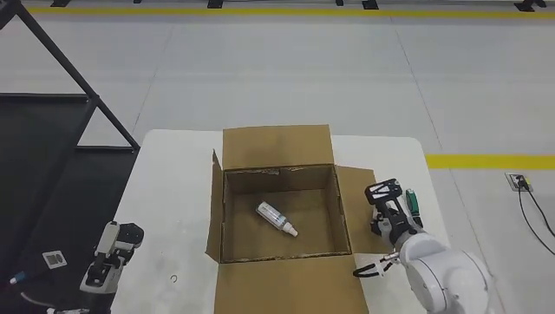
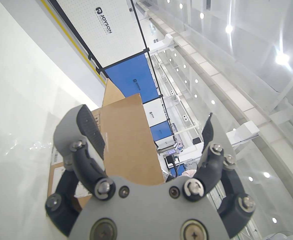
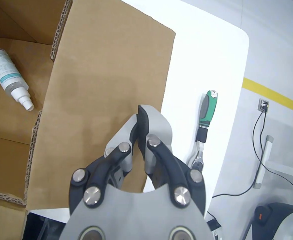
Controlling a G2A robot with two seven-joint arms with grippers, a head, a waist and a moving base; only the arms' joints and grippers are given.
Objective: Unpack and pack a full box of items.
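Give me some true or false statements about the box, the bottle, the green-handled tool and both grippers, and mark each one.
1. The spray bottle lies on its side inside the cardboard box. True.
2. The green-handled tool is inside the box. False: it lies on the table, beside the box flap on the right arm's side.
3. The left gripper is open and holds nothing. True.
4. The right gripper is clamped on the bottle. False: it is shut on nothing, above that flap.
5. The box's flaps are folded shut. False: they are all spread open.
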